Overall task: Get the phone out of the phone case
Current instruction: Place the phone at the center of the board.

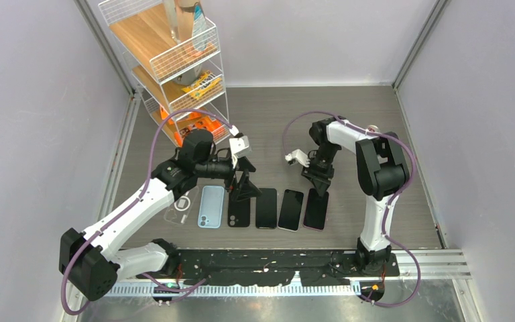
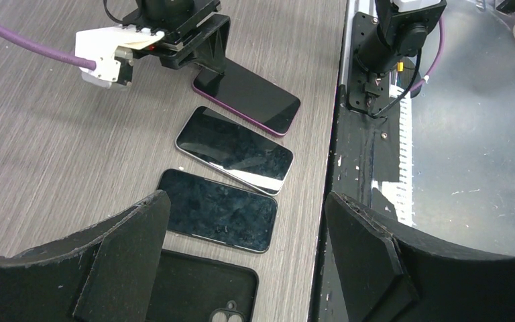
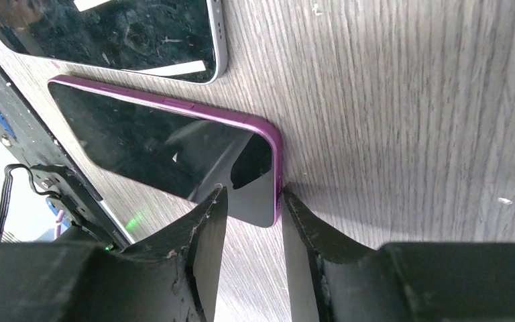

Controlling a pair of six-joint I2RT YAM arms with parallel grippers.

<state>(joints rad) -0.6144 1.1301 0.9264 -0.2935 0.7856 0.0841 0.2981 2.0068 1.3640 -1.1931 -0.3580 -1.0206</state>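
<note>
The phone (image 3: 161,147) in its purple case (image 3: 265,126) lay flat on the table (image 3: 409,100). The right gripper (image 3: 251,201) straddled its corner, jaws narrow (an actual pinch couldn't be told). The left gripper (image 2: 245,201) hovered wide open.

Six things lie in a row on the table (image 1: 375,134), with the cased phone (image 1: 316,209) at the right end. Just left of the cased phone lies a bare phone (image 1: 291,209), then another phone (image 1: 266,208), an empty case (image 1: 239,215), a light blue case and, farthest left, a loose case (image 1: 180,209). The right gripper (image 3: 249,201) stands at the cased phone's far end, fingers either side of one corner. The left gripper (image 2: 246,201) hangs well left of the cased phone, above the empty case. A shelf rack (image 1: 188,57) stands far behind and left of the cased phone.
</note>
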